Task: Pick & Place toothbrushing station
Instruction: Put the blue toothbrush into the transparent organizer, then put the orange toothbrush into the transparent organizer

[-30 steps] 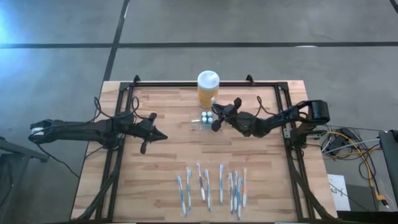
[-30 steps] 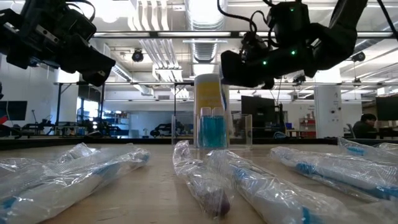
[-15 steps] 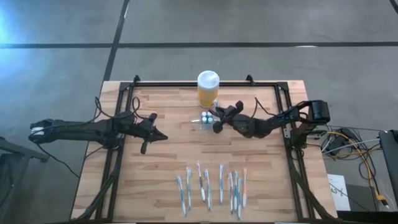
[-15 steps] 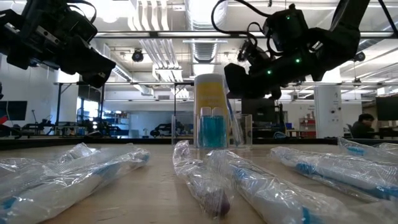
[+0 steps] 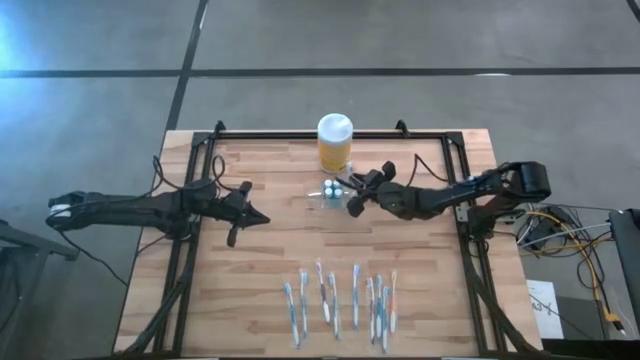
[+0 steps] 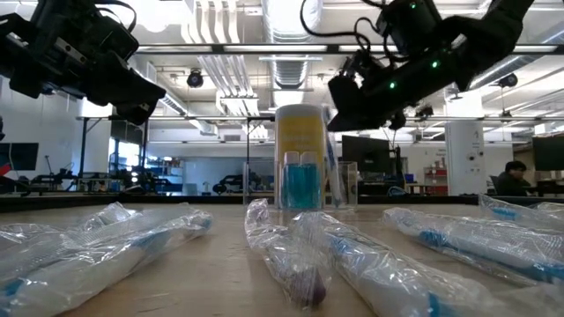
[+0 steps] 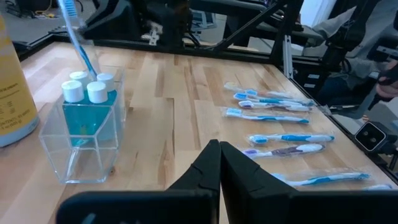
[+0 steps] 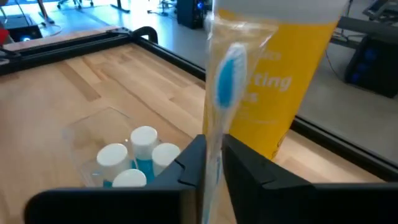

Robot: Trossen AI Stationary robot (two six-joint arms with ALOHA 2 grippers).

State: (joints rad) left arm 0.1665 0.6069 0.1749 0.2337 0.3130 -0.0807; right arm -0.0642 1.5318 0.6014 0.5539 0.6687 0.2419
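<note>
I read this as the loading step: my right gripper [image 5: 352, 196] hovers just right of the small clear plastic toothbrushing station [image 5: 325, 193], which stands on the wooden table [image 5: 270, 270] toward its far middle, just in front of the yellow jar with a white lid [image 5: 334, 142]. Just released by that gripper is a wrapped toothbrush with a blue head [image 8: 227, 78], and in the right wrist view the fingers are slightly open around its handle, with the head standing up beyond them against the yellow jar. From the left wrist view, the brush seems to lean over the station's far side, above the four small white-capped bottles of blue liquid [image 7: 87, 90] that stand in one of its compartments. The handle's tip is already inside the holder.

The next move, as I judge it, calls for drawing the opened gripper away, leaving the brush in the holder.

My left gripper [image 5: 250, 217] waits over the left part of the table, well apart from the station, with its fingers closed together and nothing between them. The other wrapped toothbrushes [image 5: 340, 300] lie in a row at the near edge.
</note>
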